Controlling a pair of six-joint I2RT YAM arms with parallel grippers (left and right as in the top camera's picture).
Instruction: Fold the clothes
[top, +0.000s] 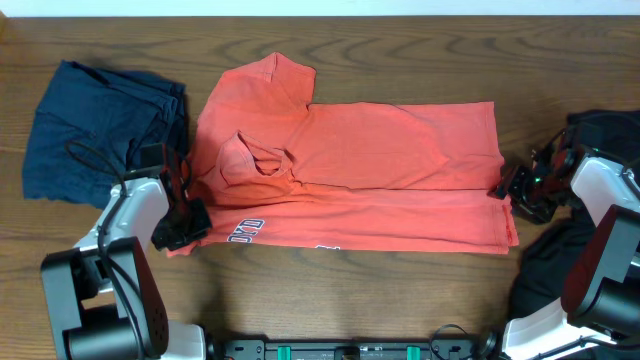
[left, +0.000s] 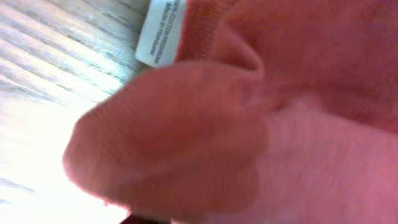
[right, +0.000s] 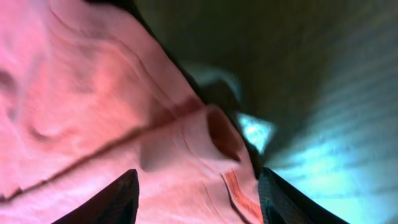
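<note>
**Left tool.** The left tool (top: 188, 223) sits at the lower left corner of the coral-red short-sleeved cotton T-shirt (top: 400, 150), touching the hem edge. In its wrist view, blurred red cloth fills the area directly in front of the tool and hides the fingers. Whether the jaws are apart, together or clamped on the cloth cannot be told. A white sewn-in label (left: 160, 31) lies ahead of the tool, just beside a bare strip of the brown wood-grain worktop (top: 400, 50). The white-edged navy block lettering (top: 245, 232) is on the cloth strip just beyond the tool, towards the right tool. The navy fabric garment (top: 90, 130) lies crumpled on the outer side of the left tool, away from the T-shirt.

**Right tool.** The right tool (right: 198, 194) stands at the opposite short edge of the T-shirt. Its two dark fingers (right: 118, 202) are clearly apart, with the jaws unclamped. A rolled fold of red cloth lies ahead of and between the fingers. No finger visibly presses on it. The black fabric garment (top: 555, 270) lies behind this tool and to its outer side.

**Workpiece.** The T-shirt lies flat on the worktop between the two tools, with one layer folded over another.
</note>
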